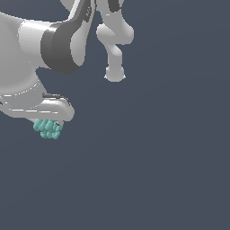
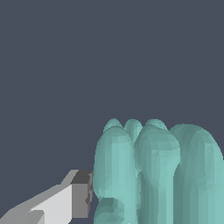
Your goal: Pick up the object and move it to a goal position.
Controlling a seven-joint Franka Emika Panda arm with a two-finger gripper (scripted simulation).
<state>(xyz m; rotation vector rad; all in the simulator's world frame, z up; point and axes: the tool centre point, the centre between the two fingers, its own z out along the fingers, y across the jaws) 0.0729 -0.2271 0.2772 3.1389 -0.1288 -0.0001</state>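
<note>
The object (image 1: pixel 48 129) is a small teal lumpy cluster of rounded ridges. In the exterior view it hangs directly under the white hand of my gripper (image 1: pixel 48 123), at that view's left. In the wrist view the object (image 2: pixel 153 175) fills the near field. One grey-tipped finger (image 2: pixel 81 194) presses against its side. The other finger is hidden behind the object. The gripper looks shut on the object. No goal marker shows.
The white and grey arm links (image 1: pixel 58 40) fill the upper left of the exterior view. A white rounded link end (image 1: pixel 115 72) hangs down near the top middle. The background is plain dark blue-grey.
</note>
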